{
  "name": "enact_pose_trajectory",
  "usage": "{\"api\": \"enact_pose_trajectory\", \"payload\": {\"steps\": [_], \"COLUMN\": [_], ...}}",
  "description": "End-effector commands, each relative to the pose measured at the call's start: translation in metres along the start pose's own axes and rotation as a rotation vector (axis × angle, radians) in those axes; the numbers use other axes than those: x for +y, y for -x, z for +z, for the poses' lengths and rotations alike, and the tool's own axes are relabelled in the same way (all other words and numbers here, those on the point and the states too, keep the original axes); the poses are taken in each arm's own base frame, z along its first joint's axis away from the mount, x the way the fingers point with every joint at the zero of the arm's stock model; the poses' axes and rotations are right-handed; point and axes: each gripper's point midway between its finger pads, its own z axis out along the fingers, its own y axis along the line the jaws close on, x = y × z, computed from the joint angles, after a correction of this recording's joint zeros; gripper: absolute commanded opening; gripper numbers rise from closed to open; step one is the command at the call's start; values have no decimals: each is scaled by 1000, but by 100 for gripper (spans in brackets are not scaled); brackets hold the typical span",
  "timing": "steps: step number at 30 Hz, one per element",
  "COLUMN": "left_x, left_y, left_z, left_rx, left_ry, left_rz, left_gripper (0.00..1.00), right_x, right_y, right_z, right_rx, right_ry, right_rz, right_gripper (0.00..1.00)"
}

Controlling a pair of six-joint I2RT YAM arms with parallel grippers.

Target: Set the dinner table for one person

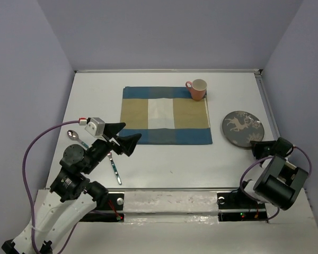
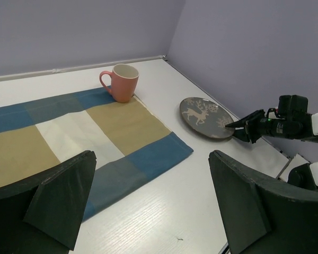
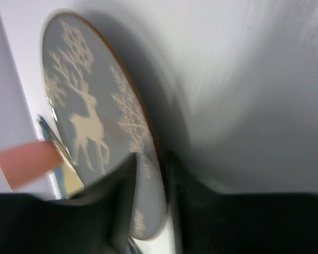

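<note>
top view: dinner table [image 1: 201, 164] white, fills middle of frame; mat [image 1: 165, 115] centre-far, mug [image 1: 198, 89] on its far right corner, plate [image 1: 243, 128] beside table's right edge. left gripper [image 1: 131, 132] spread wide, empty, at mat's near left corner; spoon [image 1: 74, 136] near

left wrist: bare strip between mat and plate, room to slide

right wrist: right gripper [image 3: 151, 174] astride plate rim, gap narrow, blurred, cannot tell if clamped. risk: thin rim hold slips, plate drops

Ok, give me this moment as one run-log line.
left gripper open, hovering by mat corner | right gripper straddling plate rim, grip unclear | mug at mat's far right corner | plate right of mat
</note>
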Motion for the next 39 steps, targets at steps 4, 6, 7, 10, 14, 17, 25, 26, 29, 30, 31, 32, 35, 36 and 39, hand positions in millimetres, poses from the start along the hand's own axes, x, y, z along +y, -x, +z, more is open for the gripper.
{"api": "enact_pose_trajectory", "payload": {"steps": [4,6,7,10,14,17,25,26,29,30,31,32,35,36,39], "left_x": [-1,0,1,3,7,9,20,21,28,31,32,34,37,38,40], "left_y": [15,14,14,12,11,10,10,11,13,13,14,13,12,12,11], "left_z": [3,4,4,6,8,9,13,13,12,13,12,12,13,13,14], "left_rx": [-40,-34,-35,-28,-22,-16,-12,-15,-24,-24,-28,-26,-24,-23,-20], "left_ry": [-1,3,6,13,24,32,72,76,110,123,131,135,150,151,158], "left_rz": [21,21,21,21,23,22,22,23,25,24,25,25,27,27,25], "left_gripper": [99,99,99,99,99,99,99,99,99,99,99,99,99,99,99], "right_x": [6,18,24,61,115,159,251,262,273,280,285,286,299,312,311], "right_y": [-7,-1,1,8,14,14,-71,-84,-145,-159,-172,-199,-240,-245,-276], "right_z": [-6,-14,-18,-40,-76,-110,-172,-178,-177,-179,-166,-171,-158,-161,-139], "right_rx": [-13,-48,-62,-89,-119,-142,116,142,262,288,289,348,400,401,437], "right_ry": [98,140,160,287,434,554,851,877,906,921,904,919,923,954,918], "right_rz": [9,-12,-20,-64,-129,-198,-343,-366,-420,-426,-427,-445,-471,-457,-461], "right_gripper": [0,0,0,0,0,0,0,0,0,0,0,0,0,0,0]}}
